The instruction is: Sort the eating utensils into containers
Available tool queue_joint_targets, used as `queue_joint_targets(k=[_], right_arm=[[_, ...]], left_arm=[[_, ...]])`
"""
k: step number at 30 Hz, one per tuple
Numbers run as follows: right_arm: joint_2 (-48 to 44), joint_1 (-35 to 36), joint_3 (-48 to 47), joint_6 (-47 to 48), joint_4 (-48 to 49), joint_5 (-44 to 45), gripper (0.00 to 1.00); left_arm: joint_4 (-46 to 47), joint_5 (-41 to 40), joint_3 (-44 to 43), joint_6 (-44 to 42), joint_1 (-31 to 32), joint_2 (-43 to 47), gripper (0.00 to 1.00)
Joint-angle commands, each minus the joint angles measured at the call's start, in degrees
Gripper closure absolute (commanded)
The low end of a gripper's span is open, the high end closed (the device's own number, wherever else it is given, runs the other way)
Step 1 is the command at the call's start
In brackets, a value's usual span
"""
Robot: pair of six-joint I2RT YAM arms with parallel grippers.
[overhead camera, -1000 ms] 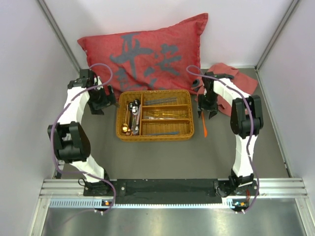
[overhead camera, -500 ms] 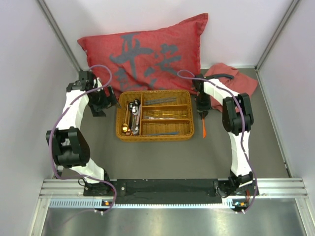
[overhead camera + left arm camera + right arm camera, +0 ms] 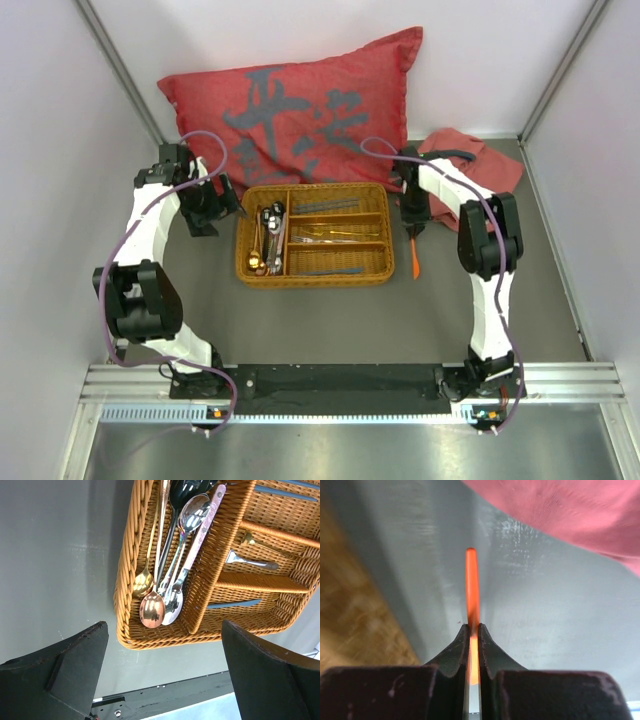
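A: Where do we stand?
B: Our right hand pinches the orange utensil just right of the wicker tray; left hand gapes wide. We should lift level, clearing the rim.

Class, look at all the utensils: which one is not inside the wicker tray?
The slim orange utensil, just right of the tray, pinched by the right gripper's fingers; the others lie in its compartments.

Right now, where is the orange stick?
In the top view, the orange stick is just right of the basket, pinched in the right gripper, near the pink cloth.
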State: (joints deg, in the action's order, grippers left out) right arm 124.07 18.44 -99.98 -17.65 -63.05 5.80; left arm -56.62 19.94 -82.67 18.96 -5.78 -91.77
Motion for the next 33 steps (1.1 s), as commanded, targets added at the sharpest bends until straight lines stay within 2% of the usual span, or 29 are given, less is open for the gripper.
queue_joint_targets(k=[1,7,11,16,21,25,29,33], right_arm=[[-8.8,0.6,-8.5,4.5,-0.3,-2.6,1.0],[-10.0,1.7,-17.0,9.1,-3.6,-4.4,1.0],[-8.9,6.7,-22.9,13.2,-4.8,-3.8,1.0],[-9.3,14.2,-23.6,17.4,-2.7,-1.2,1.0],[-10.6,23.0,-19.8,22.4,1.5,6.2,1.0],[-11.0,27.1,-15.2,23.3,4.9,14.5,1.0],[-12.9,29.5,-6.2,24.7,9.9,18.5,1.0],[-13.9,31.1,-1.4,24.8,11.7,18.7,1.0]], left_arm=[[1.3,1.7,0.1,0.0,0.2,1.7,0.02],[1.5,2.6,0.0,0.0,0.4,1.2,0.02],[1.8,2.9,0.1,-0.2,0.5,0.8,0.02],[1.9,2.9,0.2,-0.3,0.5,0.6,0.02],[2.1,2.8,0.7,-0.4,0.5,0.6,0.02],[2.2,2.9,1.0,-0.5,0.6,0.6,0.02],[2.2,2.6,1.3,-0.7,0.5,0.5,0.02],[2.5,2.5,2.0,-0.8,0.5,0.6,0.02]])
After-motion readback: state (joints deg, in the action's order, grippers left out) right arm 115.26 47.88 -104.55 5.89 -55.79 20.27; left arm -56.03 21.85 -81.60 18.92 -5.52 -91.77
